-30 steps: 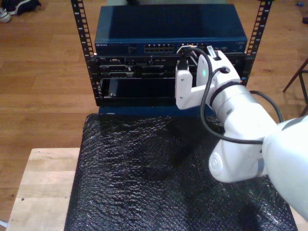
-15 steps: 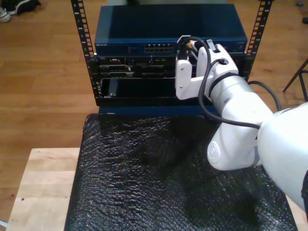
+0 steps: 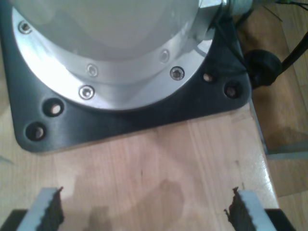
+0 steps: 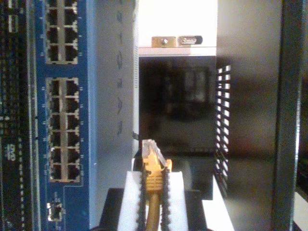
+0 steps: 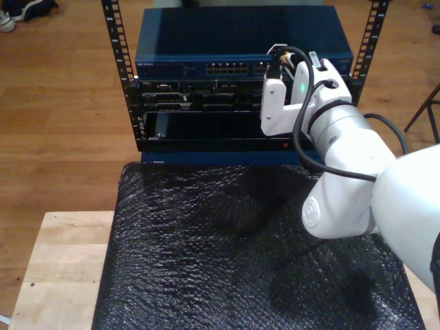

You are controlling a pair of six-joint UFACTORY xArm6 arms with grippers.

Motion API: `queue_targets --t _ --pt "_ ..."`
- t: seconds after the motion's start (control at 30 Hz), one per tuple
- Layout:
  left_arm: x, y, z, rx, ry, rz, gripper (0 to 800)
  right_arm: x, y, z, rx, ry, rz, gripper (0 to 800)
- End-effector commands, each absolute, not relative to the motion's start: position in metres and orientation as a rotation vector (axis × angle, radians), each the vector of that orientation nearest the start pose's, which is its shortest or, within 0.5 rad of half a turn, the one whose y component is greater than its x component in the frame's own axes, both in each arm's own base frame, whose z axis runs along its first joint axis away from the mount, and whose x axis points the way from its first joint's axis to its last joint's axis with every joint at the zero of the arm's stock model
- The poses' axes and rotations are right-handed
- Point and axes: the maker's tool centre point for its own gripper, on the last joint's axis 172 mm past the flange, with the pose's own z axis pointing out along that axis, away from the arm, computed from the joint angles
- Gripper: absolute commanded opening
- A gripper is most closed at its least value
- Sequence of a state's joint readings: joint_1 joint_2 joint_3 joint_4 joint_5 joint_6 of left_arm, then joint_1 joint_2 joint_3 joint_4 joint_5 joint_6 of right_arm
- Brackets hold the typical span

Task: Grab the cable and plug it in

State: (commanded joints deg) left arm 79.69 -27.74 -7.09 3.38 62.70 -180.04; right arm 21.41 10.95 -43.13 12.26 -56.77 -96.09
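My second gripper (image 4: 153,202) is clamped tight on the cable (image 4: 153,185), just behind the clear plug (image 4: 152,153), so the plug stays stiff and sticks out in front. The cable runs straight along the gripper and points past the blue switch (image 4: 108,96) (its ports sit just to one side). My first gripper (image 3: 144,214) hangs with jaws apart over the wooden bench (image 3: 159,163), holding nothing.
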Motion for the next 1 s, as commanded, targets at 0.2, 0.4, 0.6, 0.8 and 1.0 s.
queue_targets --t 0.2,0.4,0.6,0.8,1.0 --pt "0.009 0.116 0.034 -2.194 2.737 -0.496 800 0.613 0.156 0.329 1.146 1.327 1.312 0" --pt "0.009 0.116 0.034 -2.193 2.739 -0.497 800 0.615 0.143 0.335 1.113 1.261 1.316 0" --pt "0.009 0.116 0.034 -2.195 2.738 -0.498 800 0.615 0.133 0.33 1.14 1.227 1.299 0" --pt "0.009 0.116 0.034 -2.194 2.737 -0.496 800 0.612 0.126 0.332 1.16 1.18 1.291 0" --pt "0.009 0.116 0.034 -2.194 2.737 -0.496 800 0.605 0.124 0.327 1.17 1.119 1.283 0"
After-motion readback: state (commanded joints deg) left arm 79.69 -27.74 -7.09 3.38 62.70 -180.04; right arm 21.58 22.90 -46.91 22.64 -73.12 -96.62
